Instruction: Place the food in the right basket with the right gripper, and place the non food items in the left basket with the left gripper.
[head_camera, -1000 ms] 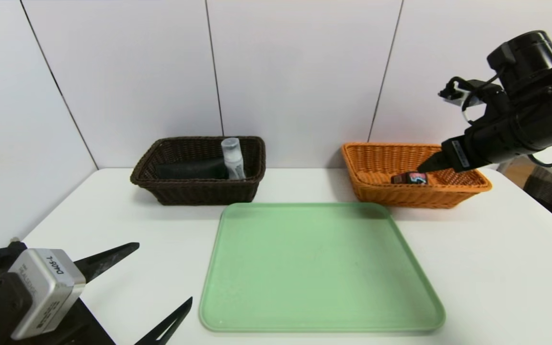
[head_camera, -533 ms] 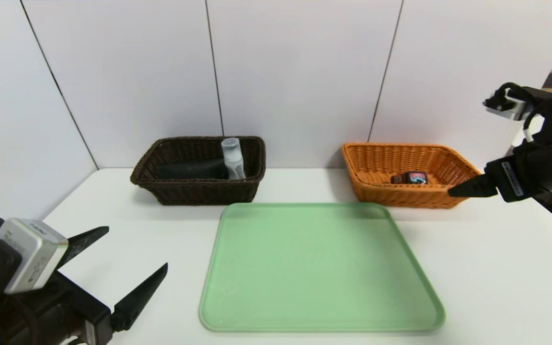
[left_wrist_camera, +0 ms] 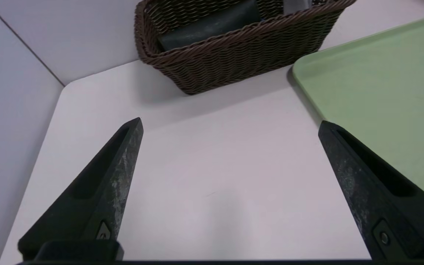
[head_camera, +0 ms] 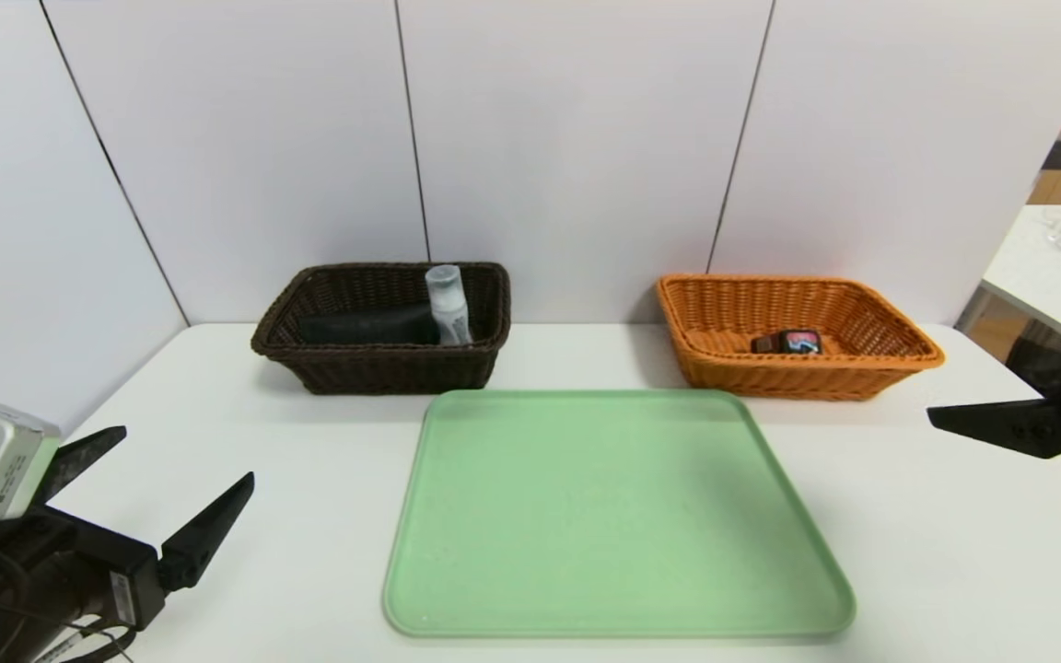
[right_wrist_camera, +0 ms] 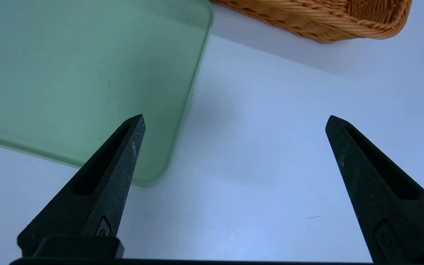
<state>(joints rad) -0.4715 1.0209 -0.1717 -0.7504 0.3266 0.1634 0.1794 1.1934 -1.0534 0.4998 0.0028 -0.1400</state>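
Note:
The dark brown left basket holds a black pouch and a pale capped bottle. A small dark packet with red and blue print lies in the orange right basket. My left gripper hovers open and empty over the table's front left corner. In the left wrist view it has bare table between its fingers. My right gripper is open and empty over the table, right of the tray and in front of the orange basket. Only one of its fingers shows in the head view.
A green tray with nothing on it lies in the middle of the white table, in front of both baskets. White wall panels stand right behind the baskets. Another table stands beyond the right edge.
My right gripper has pulled out of the orange basket and swung right towards the table's right side, leaving the packet inside. The left arm has drawn back to the left.

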